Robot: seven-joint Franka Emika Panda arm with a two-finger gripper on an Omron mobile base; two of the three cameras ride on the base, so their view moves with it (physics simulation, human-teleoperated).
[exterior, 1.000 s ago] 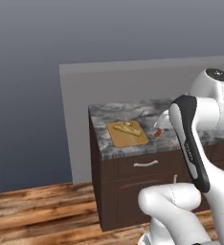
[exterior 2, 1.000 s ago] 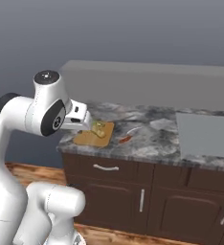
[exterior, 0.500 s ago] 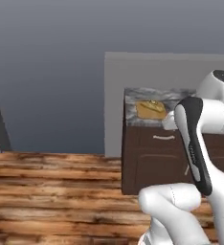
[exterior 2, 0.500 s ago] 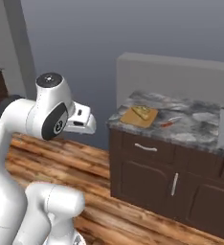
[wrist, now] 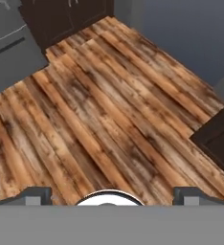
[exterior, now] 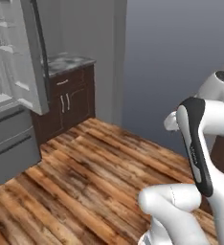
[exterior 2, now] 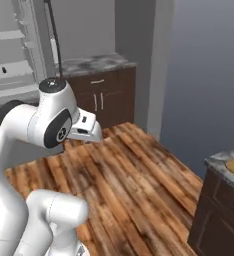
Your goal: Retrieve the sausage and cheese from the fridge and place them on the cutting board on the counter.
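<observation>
Robot by the open fridge
The tall grey fridge (exterior: 11, 95) stands open, well apart from the open, empty gripper (wrist: 109, 194).

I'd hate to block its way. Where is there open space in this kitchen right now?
The wooden floor lies bare between the open fridge, the dark cabinets and the grey wall. The small counter beside the fridge looks bare too. It is tightest around the fridge door.

— Any lettering, labels or numbers to read?
— None. Nothing legible on the fridge (exterior: 11, 95), its open door or its drawers.
— On the cabinet fronts (exterior 2: 106, 97) or the counter (exterior: 66, 62)?
— Plain, both. No brand, no sign, no digits anywhere, not even on the wooden floor (wrist: 109, 110).
</observation>
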